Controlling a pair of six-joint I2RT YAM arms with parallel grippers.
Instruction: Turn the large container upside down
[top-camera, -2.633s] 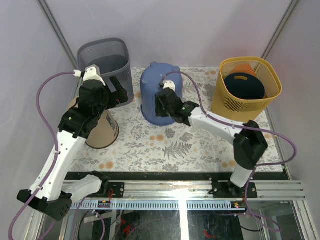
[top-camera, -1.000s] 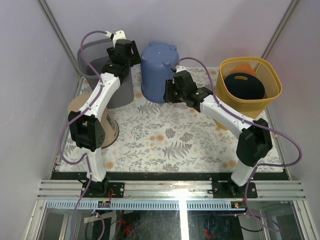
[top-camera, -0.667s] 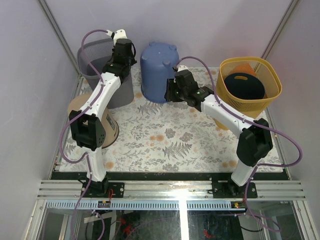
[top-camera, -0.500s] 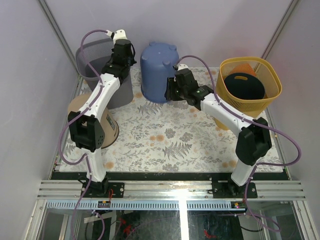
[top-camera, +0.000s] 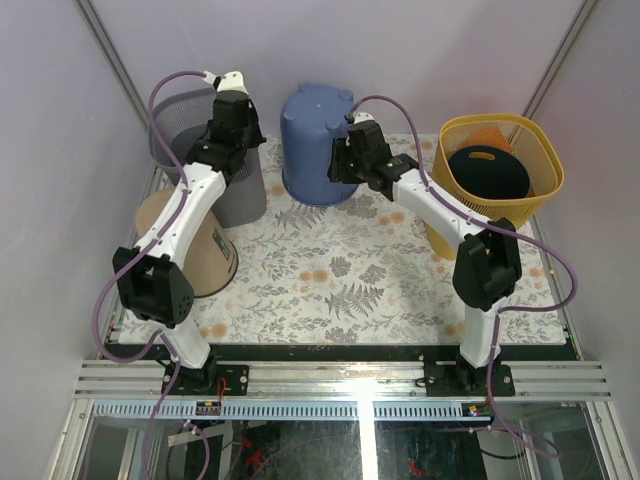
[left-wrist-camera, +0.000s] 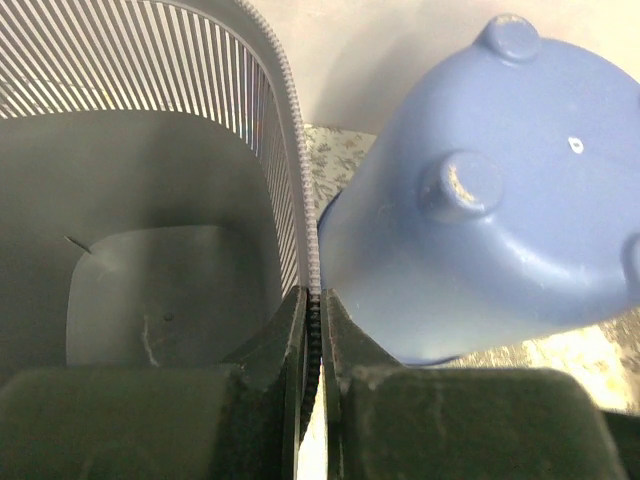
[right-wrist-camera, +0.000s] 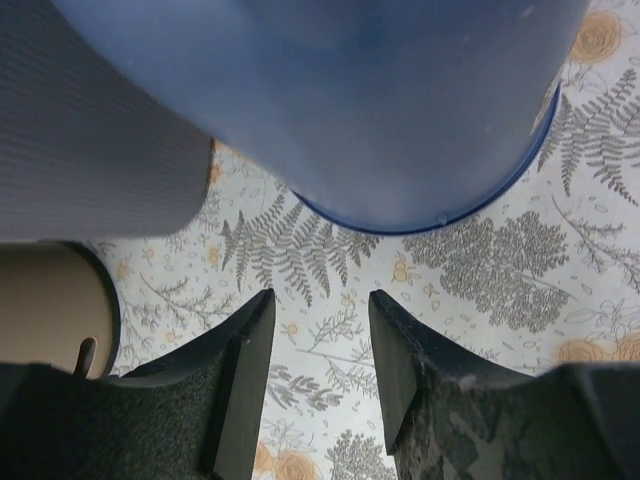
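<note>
A grey slatted bin (top-camera: 190, 120) stands mouth up at the back left, its inside (left-wrist-camera: 150, 200) bare. My left gripper (top-camera: 243, 148) (left-wrist-camera: 314, 300) is shut on its right rim, one finger inside the wall and one outside. Right beside it a blue bucket (top-camera: 315, 140) (left-wrist-camera: 480, 230) stands base up, its stubby feet on top and its rim on the mat. My right gripper (top-camera: 336, 168) (right-wrist-camera: 320, 300) hangs open at the bucket's (right-wrist-camera: 350, 100) near right side, with only the patterned mat between its fingers.
A brown cone-shaped container (top-camera: 190, 250) (right-wrist-camera: 40, 300) sits at the left, in front of the grey bin (right-wrist-camera: 90, 140). A yellow basket (top-camera: 445, 190) holding a dark round thing stands at the back right. Walls close in behind and on both sides.
My left gripper has closed onto the grey bin's rim, and the bin has shifted slightly left. My right gripper has moved a little farther back along the blue bucket, still open.
</note>
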